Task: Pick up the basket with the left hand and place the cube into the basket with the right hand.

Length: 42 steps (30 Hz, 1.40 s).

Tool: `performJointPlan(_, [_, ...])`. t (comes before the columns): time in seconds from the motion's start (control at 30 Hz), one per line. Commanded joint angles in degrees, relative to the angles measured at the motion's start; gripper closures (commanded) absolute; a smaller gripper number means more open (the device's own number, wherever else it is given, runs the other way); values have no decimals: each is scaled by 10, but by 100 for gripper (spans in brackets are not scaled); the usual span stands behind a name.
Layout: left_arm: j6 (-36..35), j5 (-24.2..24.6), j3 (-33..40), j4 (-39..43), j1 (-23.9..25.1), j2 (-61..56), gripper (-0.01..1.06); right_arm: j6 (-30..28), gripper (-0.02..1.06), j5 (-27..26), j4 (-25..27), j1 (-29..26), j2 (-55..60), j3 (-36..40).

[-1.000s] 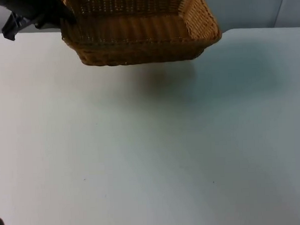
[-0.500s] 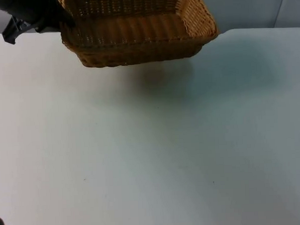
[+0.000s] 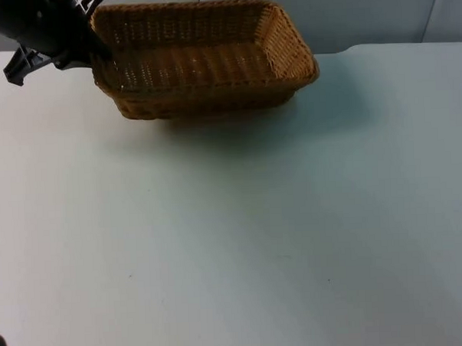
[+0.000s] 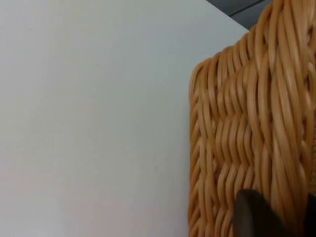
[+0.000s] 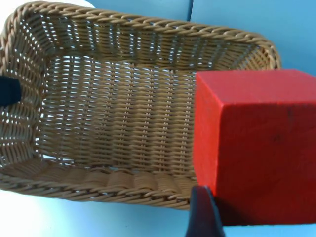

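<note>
A brown wicker basket (image 3: 291, 51) hangs level close above the far side of the white table, its shadow right under it. My left gripper (image 3: 87, 43) is shut on the basket's left rim. In the left wrist view the woven wall (image 4: 247, 123) stands against a black fingertip (image 4: 252, 217). My right gripper (image 5: 256, 222) is shut on a red cube (image 5: 261, 143), held above the basket's right end. The right wrist view looks into the open basket (image 5: 148, 29), whose woven floor is bare. A left fingertip (image 5: 7, 91) grips its left rim.
The white table top (image 3: 234, 242) stretches wide in front of the basket. The grey partition wall (image 3: 377, 13) rises just behind it.
The basket has come down and a little left with the left gripper. Its inside now faces the top camera, and its shadow has closed up beneath it.
</note>
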Motion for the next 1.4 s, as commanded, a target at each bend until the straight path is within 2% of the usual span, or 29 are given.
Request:
performJointPlan(0.0, [-5, -5, -6, -20, 0, -6, 105, 2, 97, -7, -1, -1, -4, -5])
performJointPlan(0.47, [-5, -5, -6, -20, 0, -6, 105, 2, 97, -23, -2, -1, 37, -5])
performJointPlan(0.73, [-5, -7, -6, -19, 0, -6, 105, 3, 97, -66, -12, -1, 75, -9])
performJointPlan(1.0, [-5, -9, -6, -16, 0, -6, 105, 16, 97, -70, -10, -10, 105, -26])
performJointPlan(1.37, [-5, -10, -6, -16, 0, -6, 105, 17, 97, -103, 20, -22, 130, -26])
